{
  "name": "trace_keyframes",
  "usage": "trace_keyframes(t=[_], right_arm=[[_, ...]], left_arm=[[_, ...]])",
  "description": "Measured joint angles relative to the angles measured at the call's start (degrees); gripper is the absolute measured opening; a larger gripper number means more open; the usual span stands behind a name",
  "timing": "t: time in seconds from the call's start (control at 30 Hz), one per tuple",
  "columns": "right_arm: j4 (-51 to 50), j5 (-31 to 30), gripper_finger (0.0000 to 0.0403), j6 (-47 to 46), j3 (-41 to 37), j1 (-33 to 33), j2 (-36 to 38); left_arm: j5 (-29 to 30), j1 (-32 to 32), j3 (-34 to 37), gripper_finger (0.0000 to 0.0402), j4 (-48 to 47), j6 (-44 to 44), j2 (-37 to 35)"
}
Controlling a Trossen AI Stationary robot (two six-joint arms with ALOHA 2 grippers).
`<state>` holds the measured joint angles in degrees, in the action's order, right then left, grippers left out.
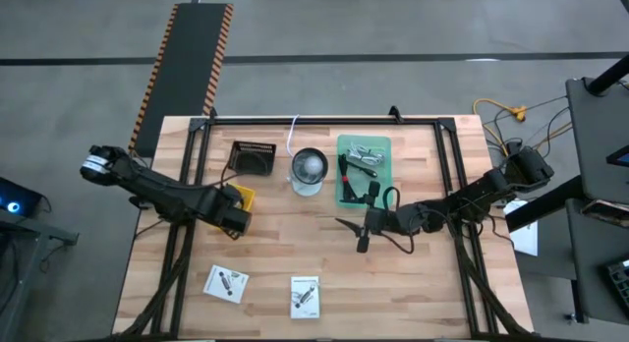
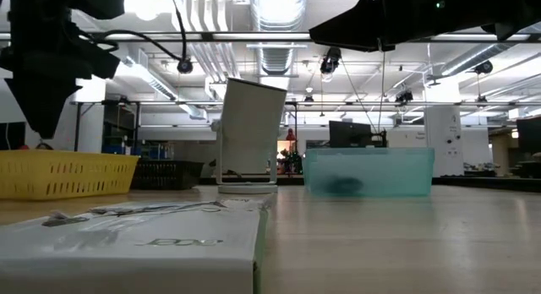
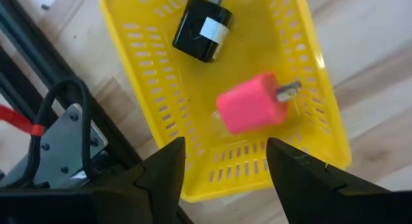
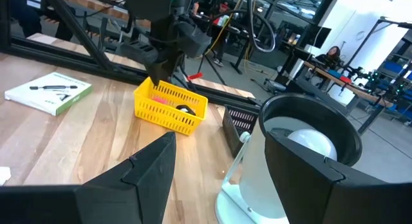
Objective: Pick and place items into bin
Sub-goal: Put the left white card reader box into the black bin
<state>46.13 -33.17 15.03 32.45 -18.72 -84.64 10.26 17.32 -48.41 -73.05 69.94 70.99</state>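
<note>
So far I had the pink-red lump [image 3: 251, 109] and a black cylinder [image 3: 203, 32] in the yellow bin [image 3: 318, 89]; left gripper [image 3: 225, 161] hung above, fingers apart, empty. Both white cards [image 1: 227, 283] left on table, right gripper [image 4: 219, 179] open too.

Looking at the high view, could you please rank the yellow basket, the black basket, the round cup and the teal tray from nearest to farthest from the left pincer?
Measured from the left pincer:
1. Yellow basket, directly under the pincer.
2. Black basket, just beyond it toward the table's far edge.
3. Round cup, at the table's middle.
4. Teal tray, farthest, on the right arm's side.
</note>
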Motion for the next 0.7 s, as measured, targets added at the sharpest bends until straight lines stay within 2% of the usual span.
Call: trace_keyframes(t=[0.3,0.4,0.57,0.7], right_arm=[[-0.06,0.00,0.0224,0.19,0.00,0.00,0.00],[-0.07,0.02,0.0224,0.08,0.00,0.00,0.00],[-0.62,0.02,0.0224,-0.02,0.00,0.00,0.00],[-0.98,0.02,0.0224,-0.02,0.00,0.00,0.00]], left_arm=[[-1.56,0.00,-4.84,0.0202,4.46,-15.80,0.24],[-4.99,0.04,-7.67,0.0202,5.84,-19.65,0.66],[-14.22,2.01,-9.04,0.0202,13.31,-29.83,2.60],[-17.48,4.76,-9.04,0.0202,18.45,-38.87,6.06]])
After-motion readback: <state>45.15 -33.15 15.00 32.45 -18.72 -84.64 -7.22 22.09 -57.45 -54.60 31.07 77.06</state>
